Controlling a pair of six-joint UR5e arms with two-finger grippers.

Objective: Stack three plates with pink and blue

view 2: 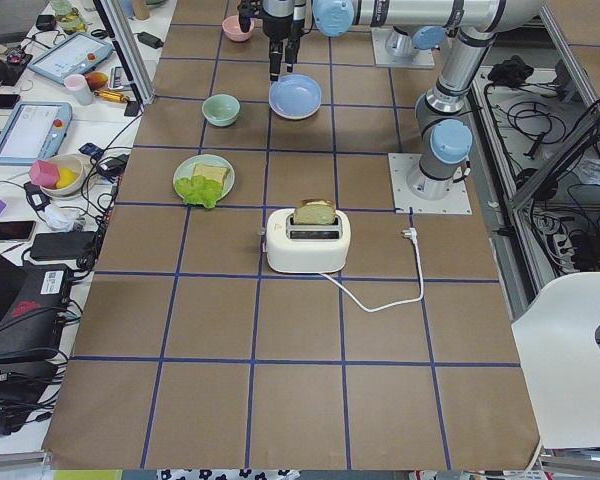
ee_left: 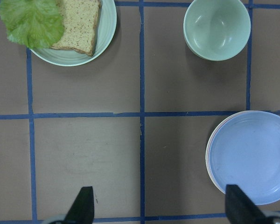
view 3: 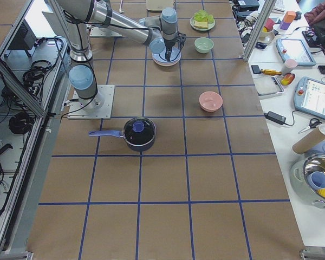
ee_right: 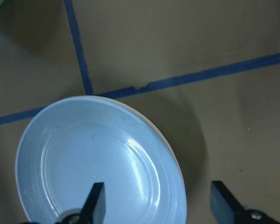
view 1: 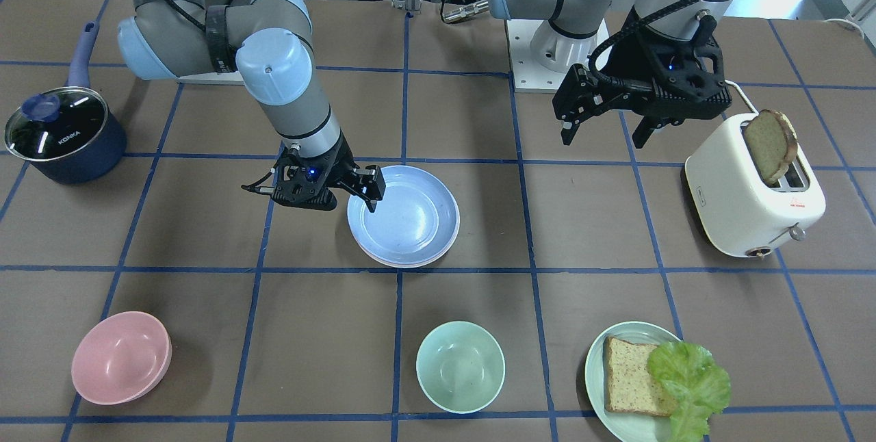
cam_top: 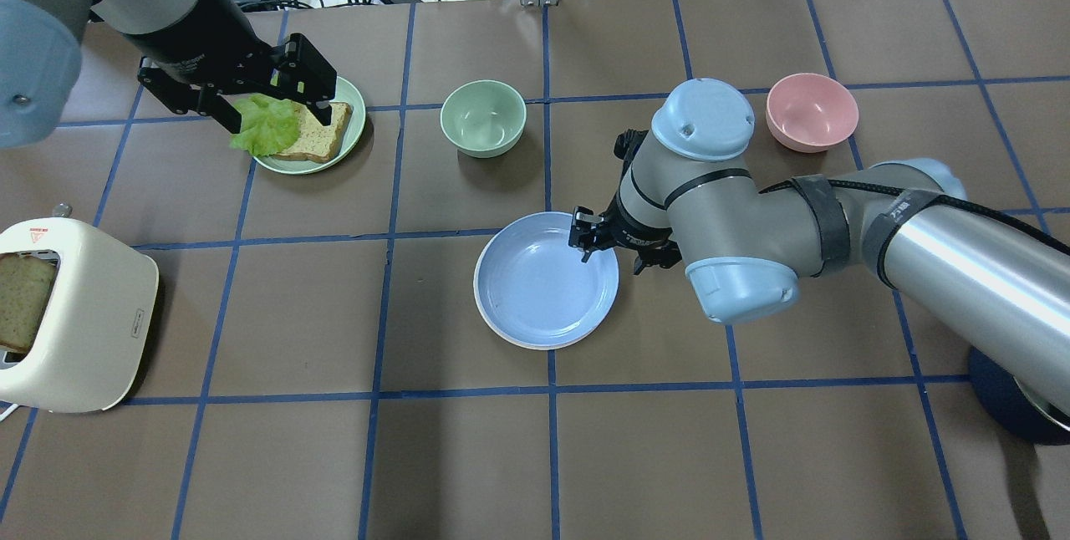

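Note:
A light blue plate lies on top of a stack at the table's middle, also in the overhead view. A pale pink rim peeks out under it. I cannot make out the cream-white plate apart from the stack. My right gripper is open and empty, straddling the stack's rim on its right side; the right wrist view shows one finger over the blue plate and one over bare table. My left gripper is open and empty, high above the table, and sees the stack from afar.
A white toaster with a bread slice stands on the robot's left. A pale green plate with bread and lettuce, a mint bowl and a pink bowl line the far edge. A dark lidded pot sits on the right.

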